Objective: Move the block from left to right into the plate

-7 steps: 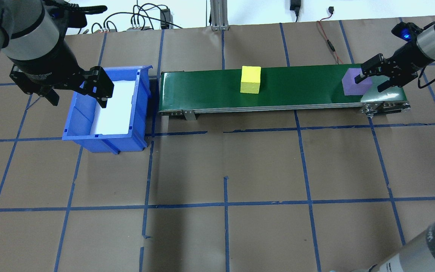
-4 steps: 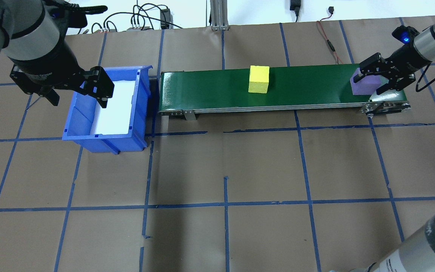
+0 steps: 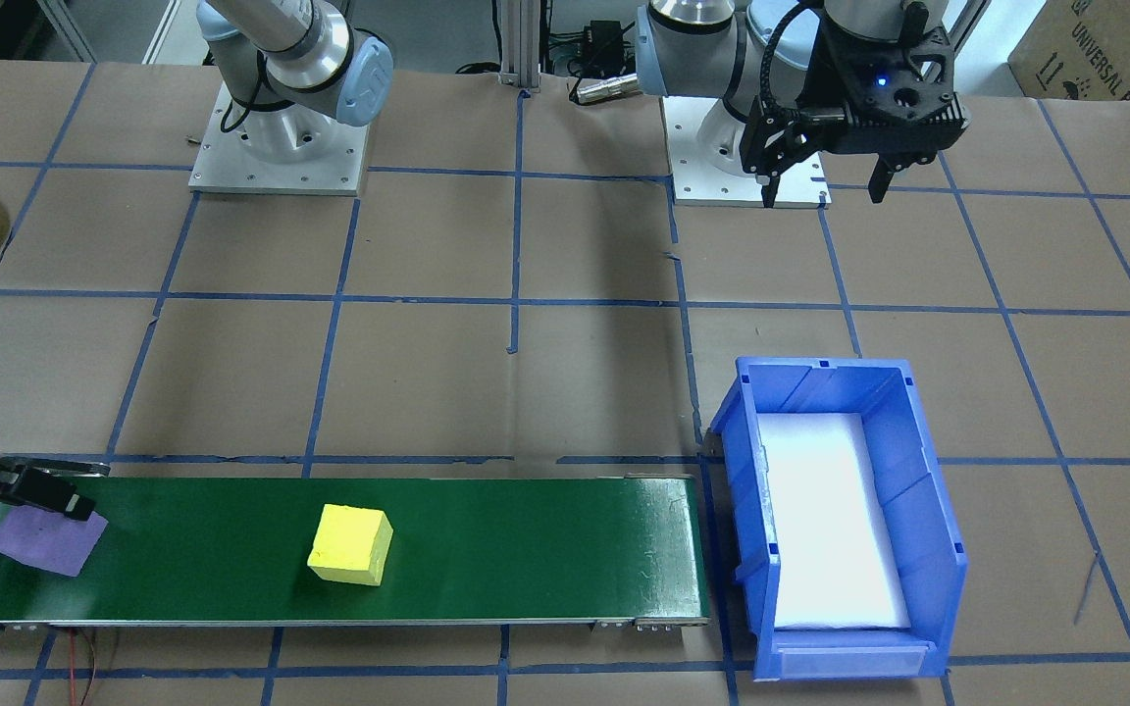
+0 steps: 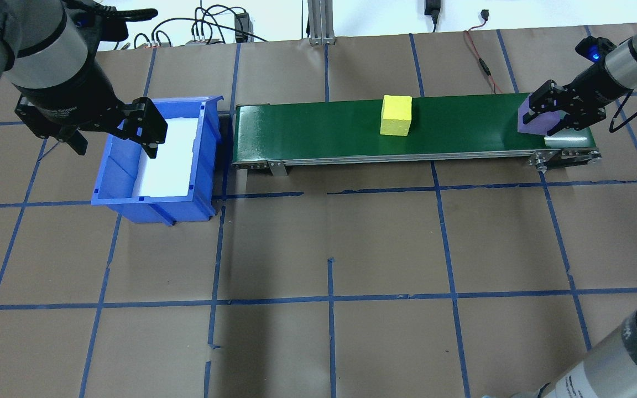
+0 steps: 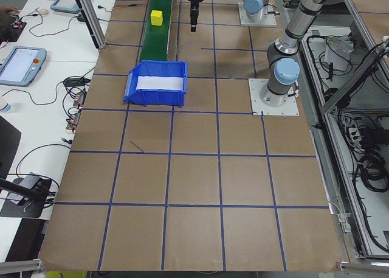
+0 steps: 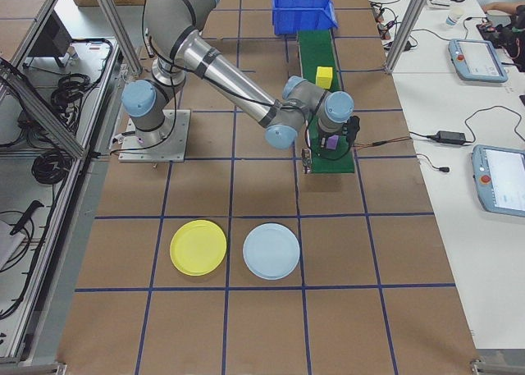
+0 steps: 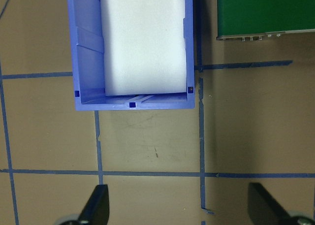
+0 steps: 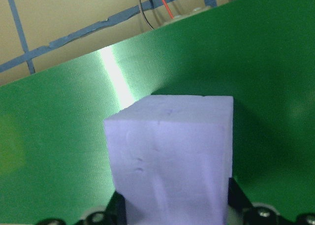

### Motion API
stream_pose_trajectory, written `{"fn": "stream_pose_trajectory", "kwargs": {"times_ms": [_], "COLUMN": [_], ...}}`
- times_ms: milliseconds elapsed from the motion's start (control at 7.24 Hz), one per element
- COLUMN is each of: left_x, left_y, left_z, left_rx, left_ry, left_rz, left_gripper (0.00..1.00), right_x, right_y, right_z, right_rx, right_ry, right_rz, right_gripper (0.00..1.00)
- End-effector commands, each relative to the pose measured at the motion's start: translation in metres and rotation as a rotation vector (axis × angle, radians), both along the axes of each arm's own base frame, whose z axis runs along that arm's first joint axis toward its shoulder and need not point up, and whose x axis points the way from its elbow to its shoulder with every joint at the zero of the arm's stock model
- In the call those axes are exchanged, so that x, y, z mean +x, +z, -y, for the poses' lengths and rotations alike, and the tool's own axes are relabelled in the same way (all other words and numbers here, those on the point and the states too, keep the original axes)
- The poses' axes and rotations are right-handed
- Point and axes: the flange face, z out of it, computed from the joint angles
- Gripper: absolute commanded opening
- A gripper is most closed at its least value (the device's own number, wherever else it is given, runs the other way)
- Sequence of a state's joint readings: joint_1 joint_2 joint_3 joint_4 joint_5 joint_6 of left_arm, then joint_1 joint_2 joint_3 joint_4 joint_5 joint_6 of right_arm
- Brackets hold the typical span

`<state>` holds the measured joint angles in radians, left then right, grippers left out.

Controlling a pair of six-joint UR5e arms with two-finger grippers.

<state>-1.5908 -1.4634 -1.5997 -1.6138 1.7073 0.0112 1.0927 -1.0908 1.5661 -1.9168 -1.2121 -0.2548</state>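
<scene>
While your right end effector (image 4: 545, 113) sits at the far right end of the green conveyor belt (image 4: 318, 130), its two fingers are closed in on the purple block (image 4: 534, 121), one on each side, and the right wrist view shows that block (image 8: 170, 158) filling the frame with a dark fingertip touching it at both lower corners. The block is a cube, so you won't find a real long axis on it; in the overhead view its faces sit roughly square to the belt's length, bottom on or just at the belt surface, hard to tell which. From the front-facing camera you only see a flat purple patch (image 3: 45, 539) under the black finger at the belt's end. The yellow block (image 4: 396, 115) rides upright further back on the belt, well apart from the purple one, also roughly square to the belt. Your yellow plate (image 6: 198, 247) lies flat on the bench on the robot's right side, well away from the belt, with a pale blue plate (image 6: 271, 251) just beside it. Your left end effector (image 4: 114, 130) hangs spread wide and holding nothing over the near edge of the blue bin (image 4: 208, 166), which has a white pad in its bottom; the left wrist view shows both fingertips (image 7: 96, 205) far apart above bare brown paper.
</scene>
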Motion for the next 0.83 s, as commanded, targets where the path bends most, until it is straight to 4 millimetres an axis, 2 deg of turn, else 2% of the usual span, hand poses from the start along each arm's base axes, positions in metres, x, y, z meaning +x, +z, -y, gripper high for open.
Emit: {"fn": "stream_pose_trajectory", "kwargs": {"times_ms": [0,138,276,414,552,690], "left_x": [0.0,0.0,0.0,0.0,0.0,-0.001], "left_y": [0.0,0.0,0.0,0.0,0.001,0.001], "left_z": [0.0,0.0,0.0,0.0,0.0,0.0], "left_rx": [0.0,0.0,0.0,0.0,-0.001,-0.001], "left_ry": [0.001,0.001,0.001,0.001,0.001,-0.001], "left_rz": [0.0,0.0,0.0,0.0,0.0,0.0], "left_gripper": [1.0,1.0,1.0,1.0,1.0,1.0], "right_x": [-0.001,0.0,-0.009,-0.053,-0.102,-0.142], "right_y": [0.032,0.052,0.068,0.079,0.078,0.071], "right_z": [-0.007,-0.012,-0.022,-0.039,-0.059,-0.076], "right_rx": [-0.021,-0.034,0.006,0.029,-0.003,-0.027], "right_ry": [-0.001,0.005,0.004,-0.025,0.039,0.156], "right_rz": [-0.056,-0.081,-0.09,-0.073,-0.083,-0.131], "right_gripper": [0.5,0.5,0.5,0.5,0.5,0.5]}}
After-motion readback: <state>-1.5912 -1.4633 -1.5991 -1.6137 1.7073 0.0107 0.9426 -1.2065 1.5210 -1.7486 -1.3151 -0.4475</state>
